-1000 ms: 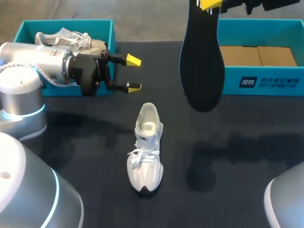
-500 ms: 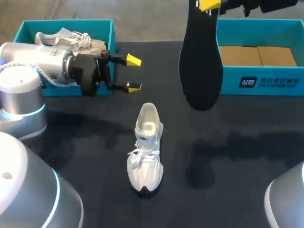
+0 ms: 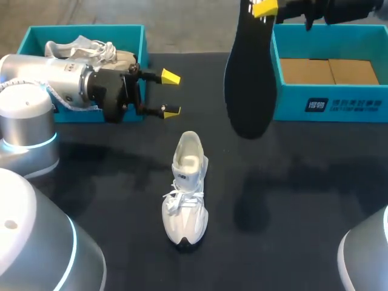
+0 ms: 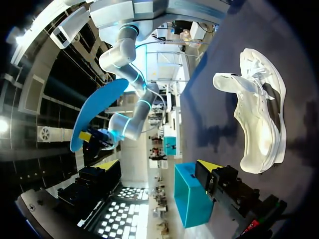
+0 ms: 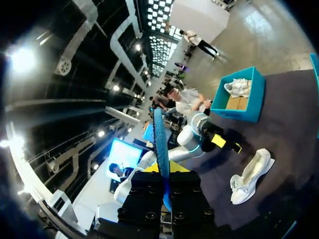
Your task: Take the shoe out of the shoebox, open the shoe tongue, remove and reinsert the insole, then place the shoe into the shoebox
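Dark desk, shoe unboxed; right fingers pinch its insole at 1 o'clock, left fingers gape empty, so reinsertion and boxing remain.

Shoe: white upper looks like woven cloth with smoother synthetic panels, cloth laces, all matt; insole is matt black in the head view and smooth blue on the side the left wrist view shows. Table cover is dark, matt and cloth-like; left shoebox and right shoebox are matt teal card, the right with plain brown card inside. Left arm casing is smooth silver-grey with a satin sheen; left gripper tips are yellow, plastic-looking.
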You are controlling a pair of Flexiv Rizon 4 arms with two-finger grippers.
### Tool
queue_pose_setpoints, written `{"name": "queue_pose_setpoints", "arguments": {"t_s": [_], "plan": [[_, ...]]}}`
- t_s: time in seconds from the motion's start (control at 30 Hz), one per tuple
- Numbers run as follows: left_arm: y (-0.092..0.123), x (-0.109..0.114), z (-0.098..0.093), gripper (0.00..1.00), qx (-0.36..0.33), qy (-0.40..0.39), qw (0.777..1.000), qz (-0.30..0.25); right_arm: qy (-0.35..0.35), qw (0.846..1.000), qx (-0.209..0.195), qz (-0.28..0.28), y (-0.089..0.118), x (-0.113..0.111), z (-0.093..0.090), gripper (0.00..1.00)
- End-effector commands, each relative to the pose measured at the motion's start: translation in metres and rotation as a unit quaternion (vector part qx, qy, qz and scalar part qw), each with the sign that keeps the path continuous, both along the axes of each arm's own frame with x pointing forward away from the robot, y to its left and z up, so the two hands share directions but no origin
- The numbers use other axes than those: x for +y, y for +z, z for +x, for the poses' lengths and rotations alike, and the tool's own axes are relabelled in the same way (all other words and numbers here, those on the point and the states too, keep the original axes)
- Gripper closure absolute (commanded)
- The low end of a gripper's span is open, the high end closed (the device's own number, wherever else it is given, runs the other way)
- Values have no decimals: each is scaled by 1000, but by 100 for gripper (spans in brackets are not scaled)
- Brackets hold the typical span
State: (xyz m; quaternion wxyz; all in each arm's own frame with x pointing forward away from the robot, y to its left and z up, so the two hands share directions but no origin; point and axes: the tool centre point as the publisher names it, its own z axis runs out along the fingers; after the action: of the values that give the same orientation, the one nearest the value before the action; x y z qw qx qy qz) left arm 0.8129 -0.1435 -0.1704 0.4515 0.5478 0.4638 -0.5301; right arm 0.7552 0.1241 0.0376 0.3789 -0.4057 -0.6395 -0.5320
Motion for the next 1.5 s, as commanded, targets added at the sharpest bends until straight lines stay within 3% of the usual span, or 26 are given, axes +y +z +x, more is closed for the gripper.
{"name": "queue_pose_setpoints", "arguments": {"t_s": [0.03, 0.53, 0.63, 1.2, 1.37, 1.5], "plan": [[-1, -1, -1, 0, -1, 1, 1000, 0, 10, 1000, 16, 17, -27, 0, 20, 100], [-1, -1, -1, 0, -1, 1, 1000, 0, -21, 996, 75, 43, -91, -13, 57, 100], [-1, -1, -1, 0, -1, 1, 1000, 0, -59, 995, 79, 35, -96, -15, 60, 100], [-1, -1, -1, 0, -1, 1, 1000, 0, -59, 995, 79, 35, -96, -15, 60, 100], [-1, -1, -1, 0, -1, 1, 1000, 0, -71, 992, 103, 23, -122, -15, 70, 100], [-1, -1, -1, 0, -1, 1, 1000, 0, -73, 991, 113, 15, -130, -9, 74, 100]]}}
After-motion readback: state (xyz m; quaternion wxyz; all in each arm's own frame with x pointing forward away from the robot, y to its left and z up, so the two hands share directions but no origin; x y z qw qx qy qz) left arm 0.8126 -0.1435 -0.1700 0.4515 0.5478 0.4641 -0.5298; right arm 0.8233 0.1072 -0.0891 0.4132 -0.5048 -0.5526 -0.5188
